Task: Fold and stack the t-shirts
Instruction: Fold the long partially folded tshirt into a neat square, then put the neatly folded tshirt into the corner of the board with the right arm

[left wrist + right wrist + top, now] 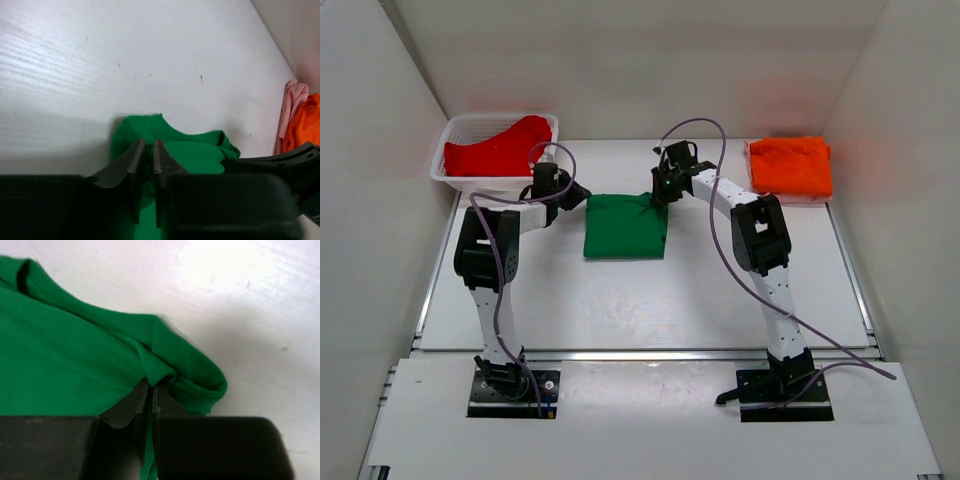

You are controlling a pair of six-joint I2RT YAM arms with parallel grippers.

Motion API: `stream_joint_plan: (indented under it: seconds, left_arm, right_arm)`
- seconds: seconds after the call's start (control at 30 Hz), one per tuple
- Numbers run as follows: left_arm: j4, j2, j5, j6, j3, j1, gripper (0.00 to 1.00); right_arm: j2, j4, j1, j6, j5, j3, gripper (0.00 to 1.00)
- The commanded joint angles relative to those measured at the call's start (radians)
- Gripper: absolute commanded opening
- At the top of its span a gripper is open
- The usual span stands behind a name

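On the tabletop (650,300) the green t-shirt (625,228) is laid folded at centre, and the orange t-shirt (790,166) is folded at the far right. The red t-shirt (495,152) is heaped unfolded in the basket (455,128), so stacking is judged outstanding. The right end effector (149,387) is clenched on a green fold. Whether the left end effector (147,147) is grasping cannot be told.

My left gripper (148,144) hides the near part of the green shirt (195,152); the orange shirt (306,122) is cut off.
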Motion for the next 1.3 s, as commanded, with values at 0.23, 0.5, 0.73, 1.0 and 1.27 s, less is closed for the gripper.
stream_joint_plan:
  seconds: [0.23,0.5,0.73,1.0,1.27]
  left_arm:
    - [0.167,-0.200,-0.135,0.105,-0.093,0.012,0.37]
    - [0.076,-0.379,0.018,0.136,-0.190,-0.011,0.39]
    - [-0.172,-0.233,-0.047,0.261,-0.017,-0.148,0.39]
    - [-0.338,0.050,-0.011,0.260,0.253,-0.177,0.36]
    - [-0.367,0.116,0.023,0.242,0.273,-0.182,0.34]
  right_arm:
    - [0.044,-0.099,-0.009,-0.030,0.204,0.195,0.29]
    - [-0.250,0.039,-0.002,0.039,0.258,-0.071,0.99]
    - [-0.422,0.131,-0.044,0.153,0.222,-0.406,0.99]
    - [-0.303,0.085,-0.037,0.220,0.209,-0.343,0.99]
    - [-0.121,-0.046,0.005,0.298,0.146,-0.144,0.99]
